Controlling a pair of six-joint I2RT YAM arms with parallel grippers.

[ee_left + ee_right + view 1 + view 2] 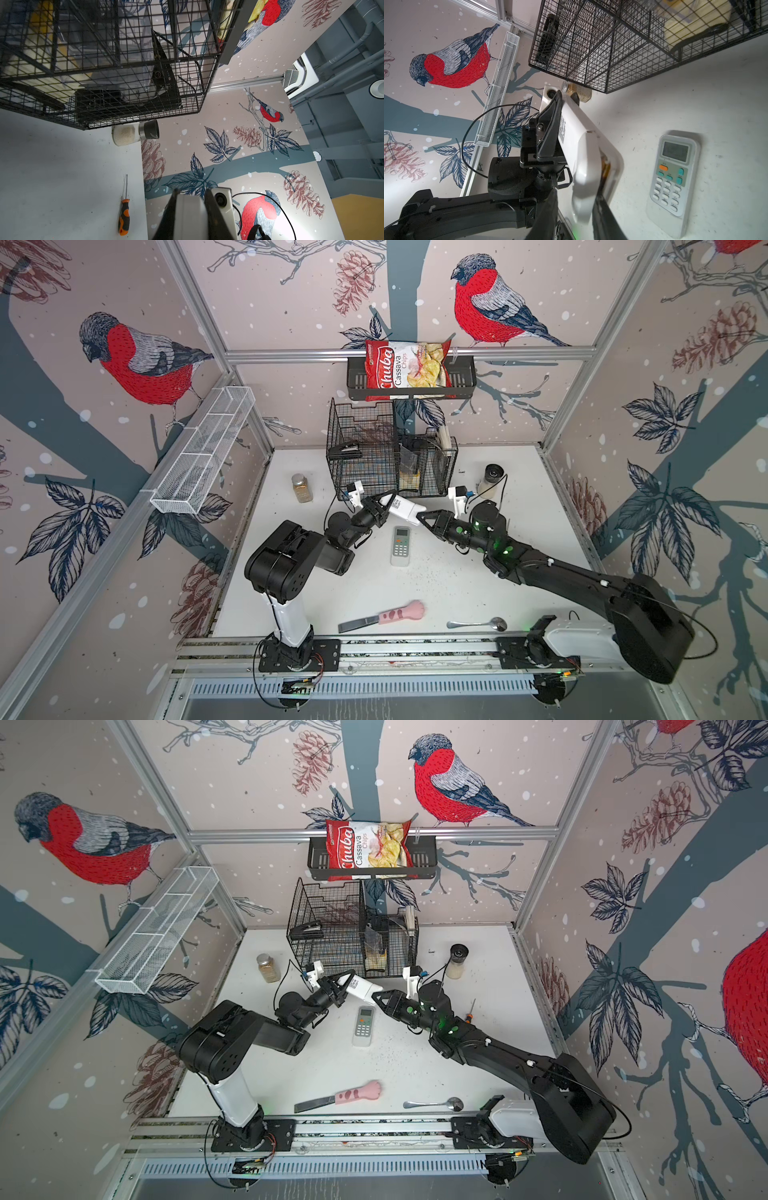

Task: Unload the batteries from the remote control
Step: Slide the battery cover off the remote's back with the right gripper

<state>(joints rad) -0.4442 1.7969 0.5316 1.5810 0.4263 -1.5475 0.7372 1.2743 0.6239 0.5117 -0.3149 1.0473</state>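
The remote [577, 145] between the matt black plastic fingers [550, 124] is smooth glossy white plastic, tabletop [675, 93] below them matt scuffed white, basket [612, 52] past them thin black wire.

1. The remote control [405, 509] is off the table [436, 585], spanning between the left gripper [386, 502] and the right gripper [420, 517], just in front of the wire basket [361, 439].
2. A second remote [401, 545] lies on the table, directly in front of the first.
3. A jar [302, 488] stands left of the basket and a grinder [491, 481] right of it.
4. A screwdriver [472, 1011] lies behind the right arm.
5. A knife [380, 617] and, to its right, a spoon [478, 624] lie near the front edge.
6. A chip bag [405, 369] sits in a wall shelf [465, 377] above the basket.
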